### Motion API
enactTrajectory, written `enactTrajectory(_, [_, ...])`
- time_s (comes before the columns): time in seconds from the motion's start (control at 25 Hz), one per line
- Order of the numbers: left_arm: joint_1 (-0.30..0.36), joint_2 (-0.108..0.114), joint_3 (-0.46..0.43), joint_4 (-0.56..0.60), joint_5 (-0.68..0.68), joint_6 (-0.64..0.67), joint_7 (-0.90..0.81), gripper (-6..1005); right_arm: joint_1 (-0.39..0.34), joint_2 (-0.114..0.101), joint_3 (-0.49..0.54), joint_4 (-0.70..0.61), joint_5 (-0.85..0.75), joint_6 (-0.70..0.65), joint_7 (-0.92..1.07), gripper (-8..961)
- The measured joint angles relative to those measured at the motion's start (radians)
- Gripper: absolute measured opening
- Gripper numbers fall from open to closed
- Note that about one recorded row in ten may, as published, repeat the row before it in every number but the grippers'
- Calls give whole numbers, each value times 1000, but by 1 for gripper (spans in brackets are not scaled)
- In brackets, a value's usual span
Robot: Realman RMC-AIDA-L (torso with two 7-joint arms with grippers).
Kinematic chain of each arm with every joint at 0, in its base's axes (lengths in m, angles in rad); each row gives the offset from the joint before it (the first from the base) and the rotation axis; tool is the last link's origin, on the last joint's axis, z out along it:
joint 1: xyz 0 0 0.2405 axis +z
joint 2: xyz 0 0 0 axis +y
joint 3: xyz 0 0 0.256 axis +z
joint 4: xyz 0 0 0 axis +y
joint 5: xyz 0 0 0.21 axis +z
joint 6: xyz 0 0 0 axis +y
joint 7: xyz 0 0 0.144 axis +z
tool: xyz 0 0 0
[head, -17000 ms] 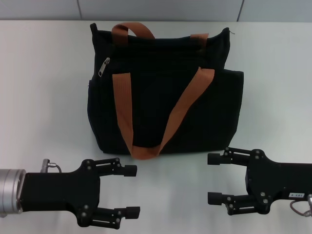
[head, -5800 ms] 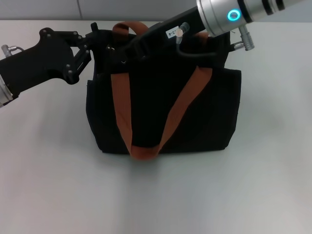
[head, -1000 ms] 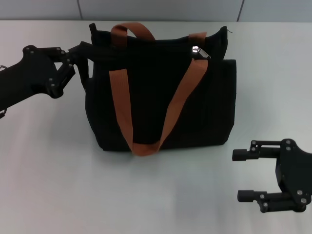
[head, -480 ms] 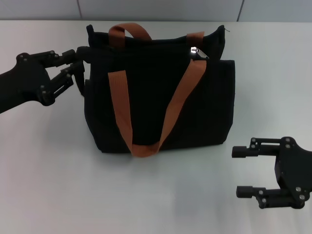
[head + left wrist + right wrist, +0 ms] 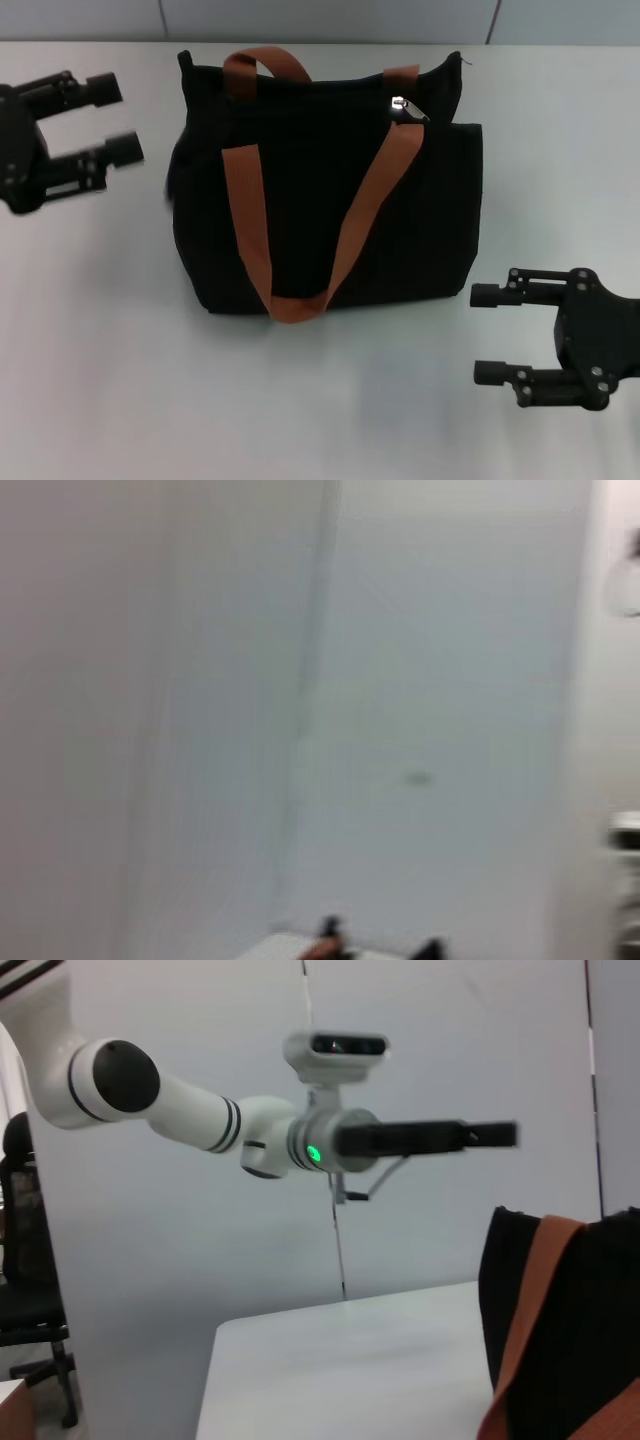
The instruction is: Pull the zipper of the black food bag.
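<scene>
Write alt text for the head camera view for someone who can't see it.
A black food bag with orange-brown strap handles stands on a white table, its silver zipper at the right end of the top edge. The left gripper hangs open left of the bag, the right gripper open at near right.

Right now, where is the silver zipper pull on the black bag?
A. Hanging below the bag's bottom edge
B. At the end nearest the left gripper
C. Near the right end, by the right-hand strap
C: the zipper glints beside the right-hand strap on the black food bag, far from the left gripper.
</scene>
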Motion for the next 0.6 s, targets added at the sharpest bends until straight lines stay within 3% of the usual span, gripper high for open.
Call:
enactTrajectory(0.16, [-2, -11, 35, 0, 3, 49, 13, 684, 14, 2, -4, 14, -5, 30, -1, 703])
enactTrajectory(0.28, [16, -44, 130, -2, 3, 60, 60, 761, 19, 8, -8, 19, -5, 40, -1, 703])
enactTrajectory(0.32, [30, -71, 217, -13, 5, 52, 96, 787, 21, 12, -9, 20, -5, 42, -1, 703])
enactTrajectory(0.48, [36, -89, 266, -39, 27, 32, 126, 802, 22, 15, -10, 20, -6, 48, -5, 703])
enactTrajectory(0.6, [36, -111, 284, -120, 124, -26, 181, 809, 20, 20, -11, 30, -6, 51, -27, 703])
